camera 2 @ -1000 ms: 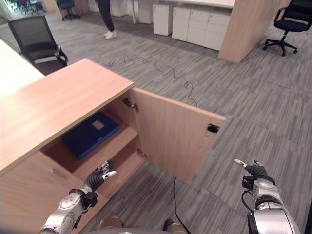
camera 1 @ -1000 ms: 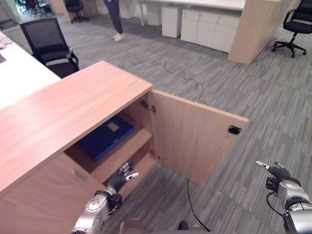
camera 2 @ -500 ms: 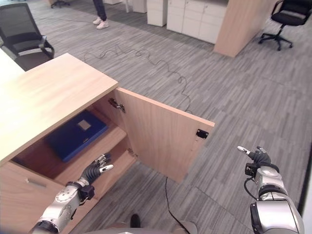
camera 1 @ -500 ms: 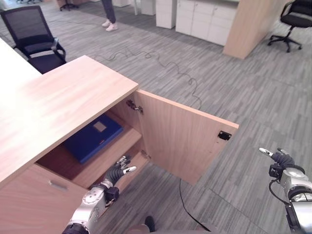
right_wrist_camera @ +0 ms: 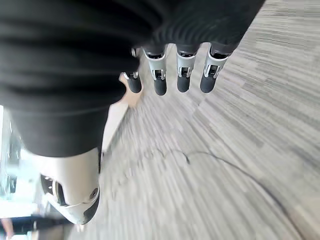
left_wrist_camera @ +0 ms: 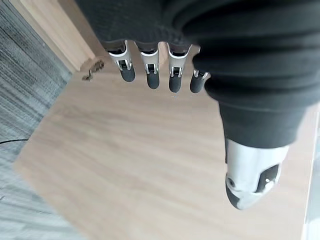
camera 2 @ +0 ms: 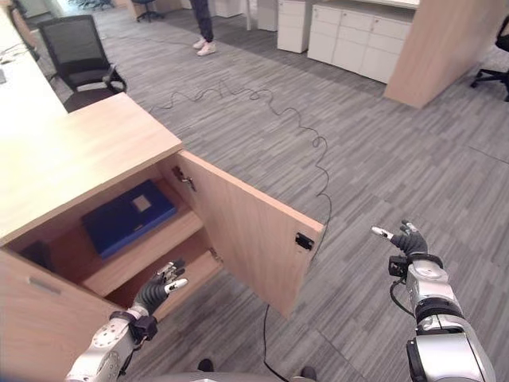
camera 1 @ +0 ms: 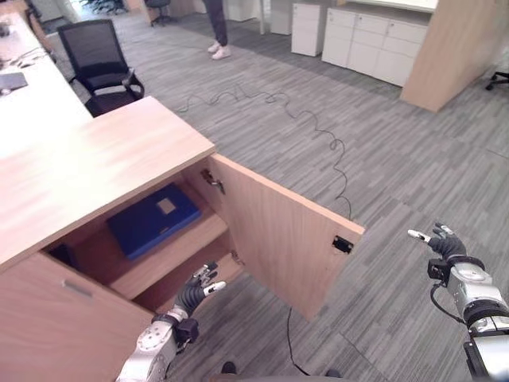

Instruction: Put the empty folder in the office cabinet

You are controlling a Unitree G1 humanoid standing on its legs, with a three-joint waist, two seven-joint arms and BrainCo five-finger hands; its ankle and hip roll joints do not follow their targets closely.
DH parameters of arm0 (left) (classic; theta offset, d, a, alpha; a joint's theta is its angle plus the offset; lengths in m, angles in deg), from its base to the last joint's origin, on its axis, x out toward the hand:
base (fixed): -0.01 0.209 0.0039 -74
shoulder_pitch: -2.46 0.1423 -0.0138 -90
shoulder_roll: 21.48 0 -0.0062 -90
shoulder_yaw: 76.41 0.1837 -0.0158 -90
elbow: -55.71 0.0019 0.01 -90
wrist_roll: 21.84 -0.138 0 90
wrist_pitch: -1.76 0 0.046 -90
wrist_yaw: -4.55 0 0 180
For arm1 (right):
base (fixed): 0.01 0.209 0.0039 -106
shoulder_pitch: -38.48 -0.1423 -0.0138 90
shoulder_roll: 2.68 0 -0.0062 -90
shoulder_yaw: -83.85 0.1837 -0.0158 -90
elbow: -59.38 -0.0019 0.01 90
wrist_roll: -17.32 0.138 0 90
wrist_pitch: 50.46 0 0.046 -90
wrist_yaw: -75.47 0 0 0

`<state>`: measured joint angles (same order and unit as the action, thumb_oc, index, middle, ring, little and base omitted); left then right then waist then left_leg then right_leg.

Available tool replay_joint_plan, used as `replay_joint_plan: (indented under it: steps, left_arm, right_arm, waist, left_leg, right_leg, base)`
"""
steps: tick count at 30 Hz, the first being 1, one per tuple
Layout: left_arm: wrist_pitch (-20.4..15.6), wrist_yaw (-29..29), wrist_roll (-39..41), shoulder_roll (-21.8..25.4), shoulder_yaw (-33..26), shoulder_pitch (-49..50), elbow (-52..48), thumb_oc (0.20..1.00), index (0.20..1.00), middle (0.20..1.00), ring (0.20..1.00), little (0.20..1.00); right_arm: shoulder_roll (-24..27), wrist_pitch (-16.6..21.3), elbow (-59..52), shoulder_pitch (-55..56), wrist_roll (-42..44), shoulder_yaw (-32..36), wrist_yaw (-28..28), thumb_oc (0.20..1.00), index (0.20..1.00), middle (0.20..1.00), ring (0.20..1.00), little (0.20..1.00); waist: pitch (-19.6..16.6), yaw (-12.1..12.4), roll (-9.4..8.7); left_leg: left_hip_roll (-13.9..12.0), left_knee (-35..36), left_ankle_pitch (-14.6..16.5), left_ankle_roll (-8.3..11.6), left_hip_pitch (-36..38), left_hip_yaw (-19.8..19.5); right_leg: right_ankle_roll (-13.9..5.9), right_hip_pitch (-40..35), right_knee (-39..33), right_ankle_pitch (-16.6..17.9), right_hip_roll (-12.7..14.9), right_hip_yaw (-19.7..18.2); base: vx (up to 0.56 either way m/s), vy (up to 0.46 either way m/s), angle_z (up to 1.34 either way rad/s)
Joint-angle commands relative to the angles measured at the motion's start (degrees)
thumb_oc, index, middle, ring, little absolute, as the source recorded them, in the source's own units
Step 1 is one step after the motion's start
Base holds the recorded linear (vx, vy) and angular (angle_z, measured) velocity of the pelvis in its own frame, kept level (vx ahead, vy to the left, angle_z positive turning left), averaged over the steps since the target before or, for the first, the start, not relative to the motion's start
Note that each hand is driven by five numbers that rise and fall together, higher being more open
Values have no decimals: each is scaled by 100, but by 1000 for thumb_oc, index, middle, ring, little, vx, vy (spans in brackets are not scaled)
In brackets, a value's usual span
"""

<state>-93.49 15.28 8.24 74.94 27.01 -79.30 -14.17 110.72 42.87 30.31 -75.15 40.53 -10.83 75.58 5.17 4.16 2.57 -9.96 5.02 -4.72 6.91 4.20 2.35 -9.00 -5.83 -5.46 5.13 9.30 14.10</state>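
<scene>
A blue folder [camera 1: 153, 222] with a small pale label lies flat on the upper shelf [camera 1: 169, 257] inside the wooden office cabinet [camera 1: 95, 163]. The cabinet's door [camera 1: 274, 233] stands swung open toward me. My left hand [camera 1: 196, 290] hovers low in front of the cabinet's bottom shelf, open, holding nothing; its straight fingers [left_wrist_camera: 151, 67] show over the bare wood there. My right hand [camera 1: 442, 246] is out at the right over the carpet, open and empty, well away from the door.
A black office chair [camera 1: 99, 58] stands behind the cabinet beside a white desk [camera 1: 28, 99]. A person's legs [camera 1: 215, 24] show at the far end of the room. White cabinets [camera 1: 371, 44] and a wooden partition [camera 1: 451, 48] line the back.
The whole view has shifted, so the camera moved. The left hand stays low by the bottom shelf. The folder lies where it was.
</scene>
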Motion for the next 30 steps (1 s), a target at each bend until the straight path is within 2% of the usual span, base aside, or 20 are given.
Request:
replay_joint_plan:
  steps: [1, 7, 9, 16, 24, 30]
  left_arm:
    - [-254, 51, 132, 307, -1, -301, -208, 1000, 1000, 1000, 1000, 1000]
    - [-211, 41, 114, 262, 14, -185, -188, 1000, 1000, 1000, 1000, 1000]
    - [-197, 24, 106, 225, 16, -187, -189, 1000, 1000, 1000, 1000, 1000]
    - [-192, -26, 75, 140, -12, -304, -154, 1000, 1000, 1000, 1000, 1000]
    - [-191, -54, 22, 102, -166, -334, -96, 1000, 1000, 1000, 1000, 1000]
    - [-222, -82, -105, -4, -389, -253, -28, 1000, 1000, 1000, 1000, 1000]
  right_arm:
    - [-53, 292, 176, -593, -98, -169, 27, 1000, 1000, 1000, 1000, 1000]
    - [-623, 292, 80, -722, -173, -510, 26, 1000, 1000, 1000, 1000, 1000]
    - [-943, 292, -127, -688, -219, -667, 48, 1000, 1000, 1000, 1000, 1000]
    - [-1533, 266, -624, -390, -339, -936, 93, 1000, 1000, 1000, 1000, 1000]
    - [-1823, 273, -1371, 249, -511, -1075, 249, 1000, 1000, 1000, 1000, 1000]
    - [-1903, 335, -2532, 1188, -788, -1260, 532, 1000, 1000, 1000, 1000, 1000]
  waist:
    - [29, 61, -323]
    - [16, 171, -250]
    - [14, 216, -248]
    - [33, 339, -299]
    - [23, 463, -370]
    - [68, 541, -348]
  left_leg:
    - [167, -143, 243, -5, -22, -111]
    - [79, -127, 201, 62, 55, -192]
    - [69, -124, 201, 64, 70, -222]
    - [64, -136, 190, 81, 25, -400]
    - [70, -119, 161, 123, -46, -619]
    - [62, -94, 13, 228, -222, -852]
  right_leg:
    - [-96, -176, 403, -639, -31, 141]
    - [-14, -425, 208, -695, -144, 254]
    - [4, -457, 195, -711, -164, 269]
    - [52, -500, 255, -774, -182, 386]
    - [91, -552, 249, -816, -212, 594]
    - [140, -585, 177, -849, -254, 834]
  base:
    - [19, -84, 30]
    - [5, -25, 16]
    - [0, 0, 0]
    - [-8, 4, 7]
    - [-9, -5, 20]
    - [-37, -8, 23]
